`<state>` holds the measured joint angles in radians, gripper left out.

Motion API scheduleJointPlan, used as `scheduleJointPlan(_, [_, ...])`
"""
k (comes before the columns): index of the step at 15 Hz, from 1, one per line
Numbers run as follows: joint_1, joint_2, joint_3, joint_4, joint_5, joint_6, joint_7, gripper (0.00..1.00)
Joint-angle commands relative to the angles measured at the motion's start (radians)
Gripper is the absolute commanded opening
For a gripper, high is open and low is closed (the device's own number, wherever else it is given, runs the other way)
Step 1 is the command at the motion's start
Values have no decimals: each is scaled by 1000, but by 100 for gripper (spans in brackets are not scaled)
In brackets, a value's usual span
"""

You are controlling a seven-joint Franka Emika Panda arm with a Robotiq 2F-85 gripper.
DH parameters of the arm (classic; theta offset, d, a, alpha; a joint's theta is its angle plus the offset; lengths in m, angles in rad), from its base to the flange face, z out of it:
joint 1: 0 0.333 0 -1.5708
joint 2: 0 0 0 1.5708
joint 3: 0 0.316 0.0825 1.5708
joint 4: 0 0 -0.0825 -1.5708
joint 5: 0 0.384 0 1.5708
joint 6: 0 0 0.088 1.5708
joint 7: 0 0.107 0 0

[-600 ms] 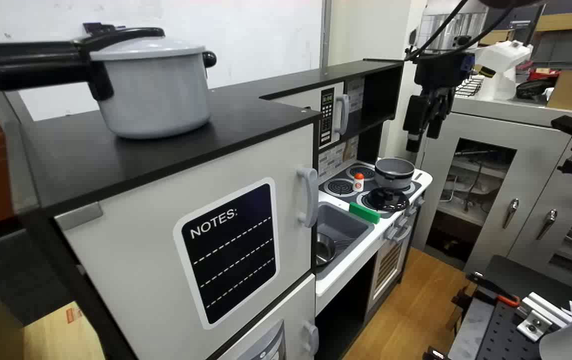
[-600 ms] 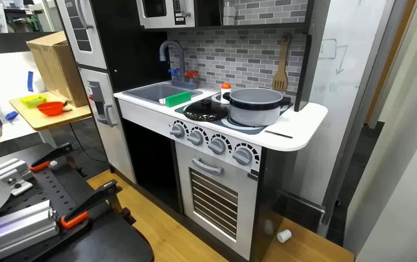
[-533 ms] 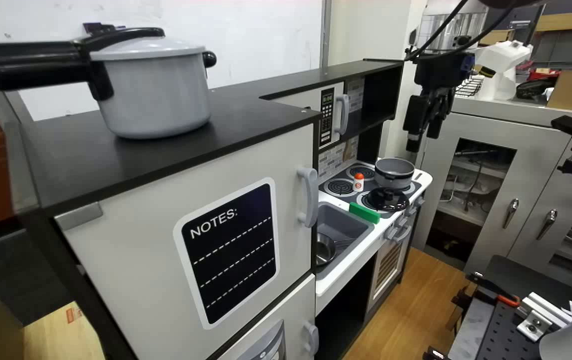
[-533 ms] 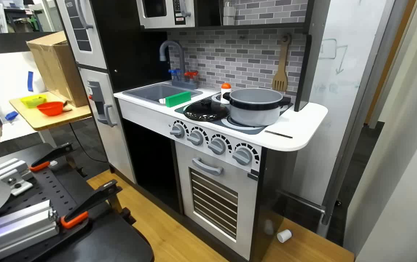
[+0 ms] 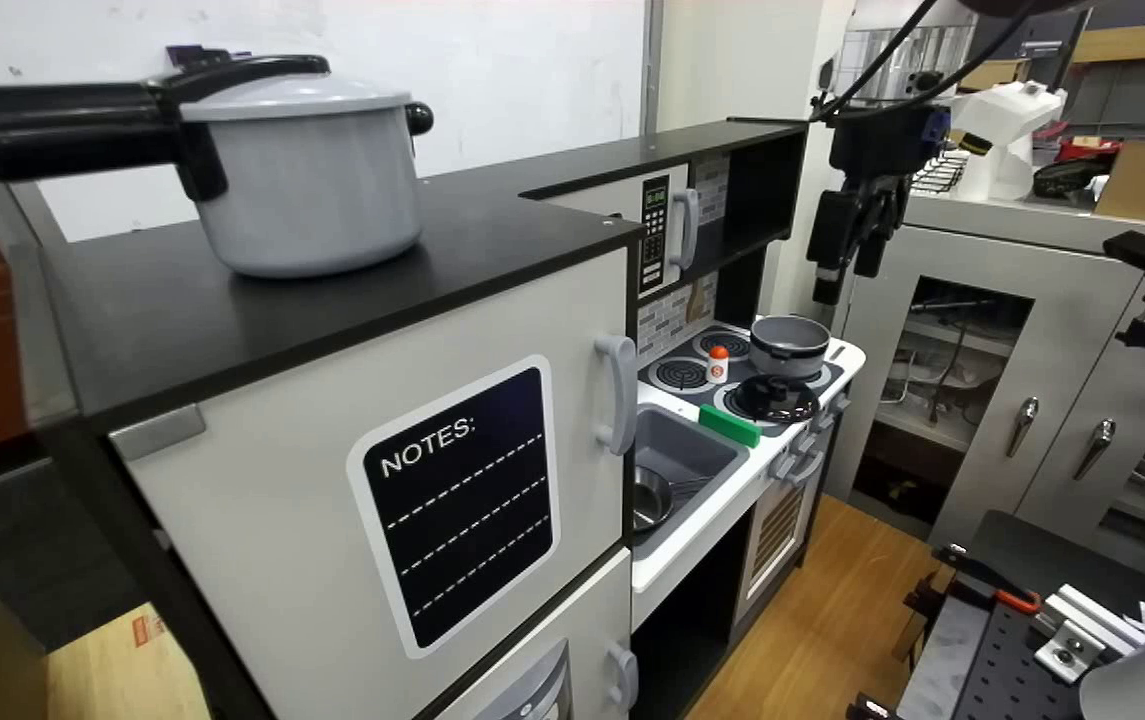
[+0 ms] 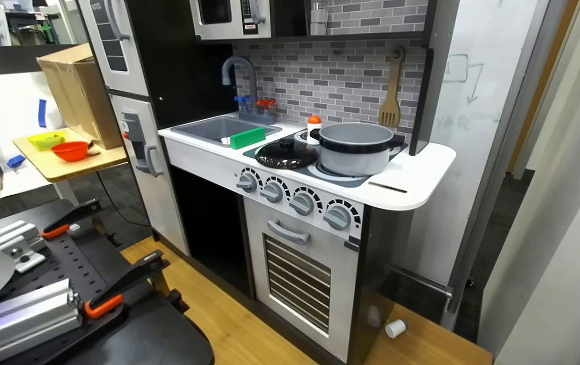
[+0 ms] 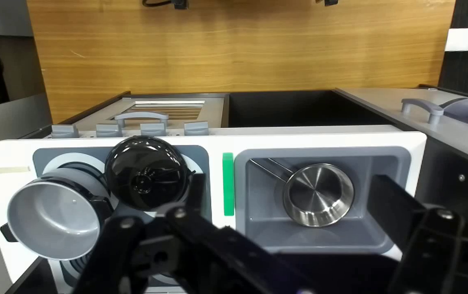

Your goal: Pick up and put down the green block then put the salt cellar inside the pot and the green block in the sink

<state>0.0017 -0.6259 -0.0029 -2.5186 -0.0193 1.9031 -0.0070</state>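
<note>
The gripper point(image 7: 289, 185) points down from above the kitchen, its two fingers point(image 7: 389, 204) wide apart: in the wrist view the left one shows against the stove point(image 7: 99, 151), the right one against the right end of the sink point(image 7: 321, 152). In an exterior view the gripper hangs in the air, above and to the right of the pot point(image 5: 789, 345).

The green block point(image 6: 247, 137) stands on a long narrow edge on the white counter point(image 6: 421, 175), just beside the sink's rim; in an exterior view the sink is on its left and the stove on its right. The salt shaker point(image 6: 314, 126), white with an orange cap, stands upright on the stove, to the far left of the pot, near but apart. The pot sits on the near right ring, its grey inside showing, and a black lid point(image 6: 286, 153) lies on the near left ring.

A steel pan point(image 7: 319, 195) rests in the sink, its handle reaching to the far left in the wrist view. In an exterior view, a tap point(image 6: 252, 86) with blue and red knobs stands at the sink's far side, and a wooden spatula point(image 6: 392, 96) hangs on the wall point(image 6: 340, 76) at the far right. In an exterior view, a pressure cooker point(image 5: 312, 190) stands on the near left cabinet point(image 5: 262, 480).
</note>
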Motion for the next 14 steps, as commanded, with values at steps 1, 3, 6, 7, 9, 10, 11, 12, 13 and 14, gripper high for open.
scheduleJointPlan(1, [-1, 0, 1, 2, 1, -2, 0, 100])
scheduleJointPlan(3, [-1, 0, 1, 2, 1, -2, 0, 100])
scheduleJointPlan(6, [0, 12, 5, 1, -10, 14, -6, 100])
scheduleJointPlan(7, [1, 20, 5, 2, -14, 21, -12, 100])
scheduleJointPlan(9, [8, 53, -4, 13, -9, 34, -39, 100])
scheduleJointPlan(10, [7, 76, -7, 20, -13, 48, -50, 100])
scheduleJointPlan(11, [4, 108, -10, 29, -19, 65, -60, 100])
scheduleJointPlan(12, [3, 135, -13, 37, -19, 82, -68, 100])
scheduleJointPlan(13, [0, 173, -16, 49, -21, 102, -71, 100])
scheduleJointPlan(14, [-3, 207, -18, 61, -25, 119, -73, 100])
